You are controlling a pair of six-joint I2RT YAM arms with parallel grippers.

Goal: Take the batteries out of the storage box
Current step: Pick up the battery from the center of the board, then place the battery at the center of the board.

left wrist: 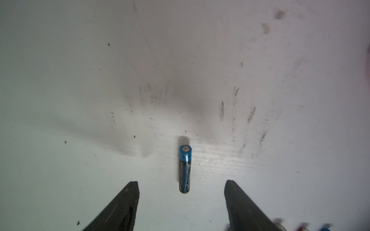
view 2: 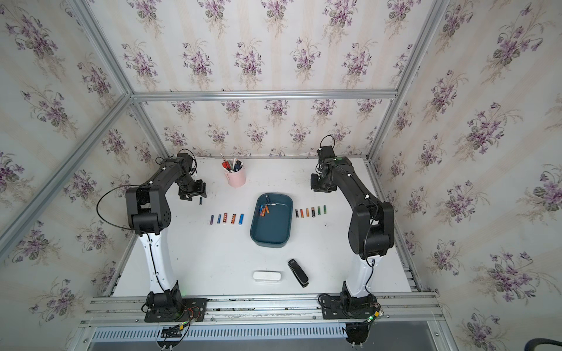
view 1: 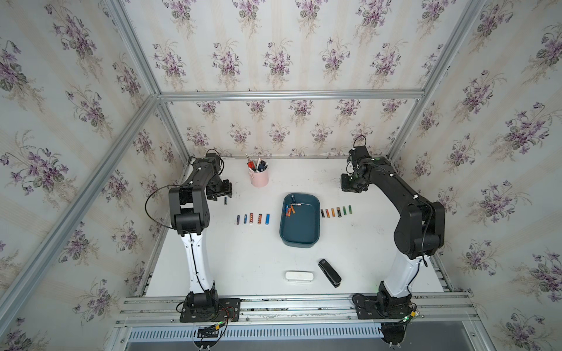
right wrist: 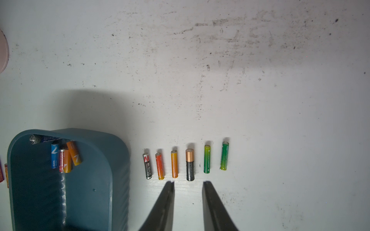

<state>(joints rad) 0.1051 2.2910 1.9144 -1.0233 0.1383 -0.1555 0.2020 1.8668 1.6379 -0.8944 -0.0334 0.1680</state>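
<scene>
Left gripper (left wrist: 181, 181) is hovering low over the table (left wrist: 80, 100), jaws standing wide and gripping nothing; a blue-and-black battery (left wrist: 185, 170) is lying loose, one end between the fingertips. Right gripper (right wrist: 188, 182) is hanging narrowly parted, also empty, near a row of six batteries (right wrist: 190, 164) lying beside the storage box (view 1: 301, 234). A cluster of batteries (view 1: 289, 210), perhaps five, is resting at the box's far end, and a row of five batteries (view 1: 251, 218) is lying on its other side.

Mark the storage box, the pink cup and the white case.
storage box (view 1: 301, 231), a top view, bare floor.
pink cup (view 1: 260, 179), a top view, outer wall.
white case (view 1: 299, 276), a top view, lid middle.
</scene>
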